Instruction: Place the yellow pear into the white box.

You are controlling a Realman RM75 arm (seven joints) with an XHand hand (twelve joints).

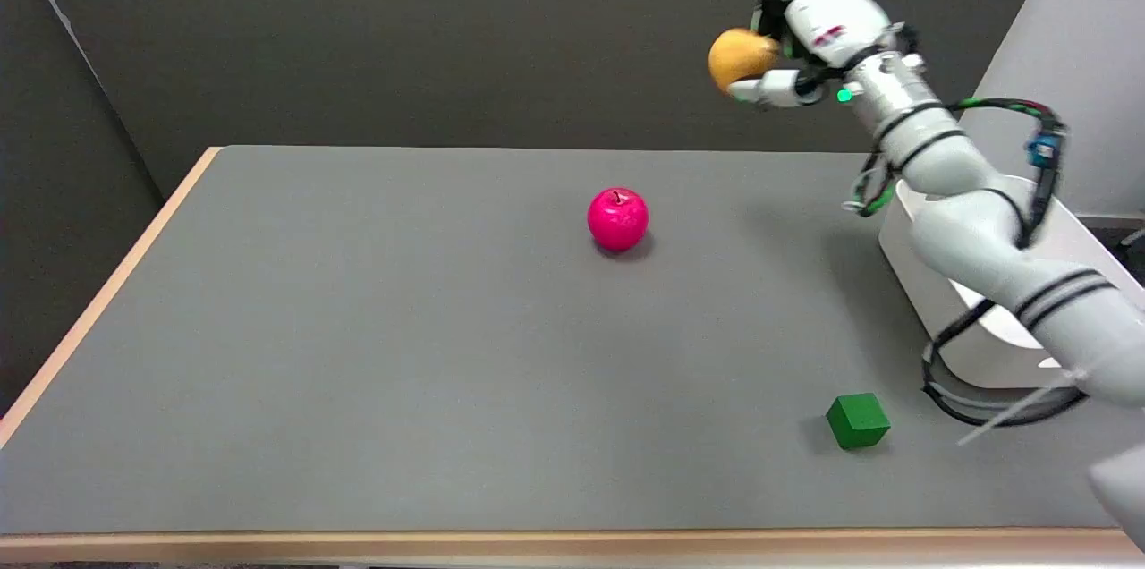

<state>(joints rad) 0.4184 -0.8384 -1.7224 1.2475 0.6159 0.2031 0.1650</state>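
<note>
**A:** Which step is going on here?

**B:** The carry, by my reading. The right hand (pixel 809 46) is holding the yellow pear (pixel 741 59) high in the air, above the far right part of the grey table (pixel 358 327). Its fingers are wrapping around the fruit from the right side, so the pear is grasped, not resting on anything.

**A:** And the white box?

**B:** The white box (pixel 903 233) is sitting at the table's right edge, partly hidden by the arm, nearer the camera than the hand. The next move is calling for bringing the pear to the right and down over the box's opening before the fingers let go.

**A:** How is the pear looking?

**B:** Rounded, golden-orange-yellow, smooth; its right side is hiding in the fingers. A pink apple (pixel 617 218) and a green cube (pixel 857 420) are lying on the table, well apart from it.
</note>
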